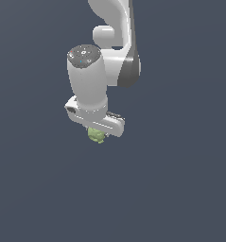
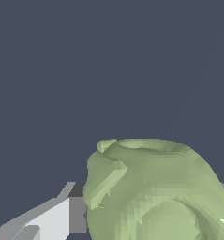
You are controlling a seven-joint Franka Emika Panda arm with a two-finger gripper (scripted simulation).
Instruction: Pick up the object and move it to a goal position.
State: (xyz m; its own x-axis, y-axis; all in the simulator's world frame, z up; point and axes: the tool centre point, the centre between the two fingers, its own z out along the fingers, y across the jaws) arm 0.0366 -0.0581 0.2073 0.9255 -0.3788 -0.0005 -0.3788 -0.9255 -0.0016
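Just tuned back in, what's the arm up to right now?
The white Panda arm points straight down over the plain dark surface, with the small pale green rounded object tucked right under its pincer. In the wrist view the object fills the space beside a grey finger, so it looks gripped. Whether it is lifted off the surface cannot be told, and no goal marker is visible.
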